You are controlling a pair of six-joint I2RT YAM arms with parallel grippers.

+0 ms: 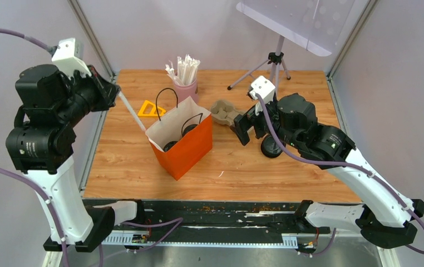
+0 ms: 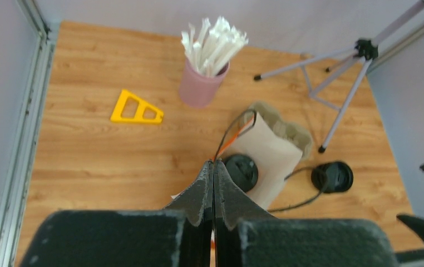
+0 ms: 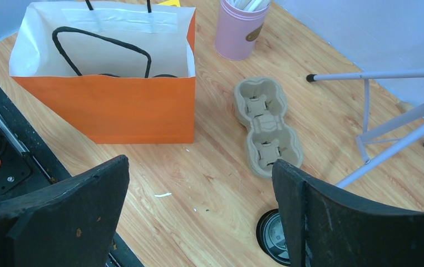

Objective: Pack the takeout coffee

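The takeout coffee stands inside the orange paper bag (image 1: pixel 185 150) at mid-table. Only two black lids show, one (image 1: pixel 170 146) beside the other (image 1: pixel 190 129); the left wrist view shows a single lid (image 2: pixel 241 169) in the bag. In the right wrist view the bag (image 3: pixel 109 108) wall hides the cups. My left gripper (image 1: pixel 112 92) hangs high at the left, shut (image 2: pixel 214 162) on a thin white stick (image 1: pixel 133 113) that slants down toward the bag's near-left corner. My right gripper (image 1: pixel 243 129) is open (image 3: pixel 200 167) over bare wood right of the bag, with nothing between its fingers.
A bare black lid piece (image 1: pixel 271 147) lies under my right wrist (image 3: pixel 272 236). A pulp cup carrier (image 1: pixel 225 111) sits behind the bag, a pink cup of white sticks (image 1: pixel 186 88) farther back, a yellow triangle (image 1: pixel 151 109) left of it, and a tripod (image 1: pixel 274 58) at back right.
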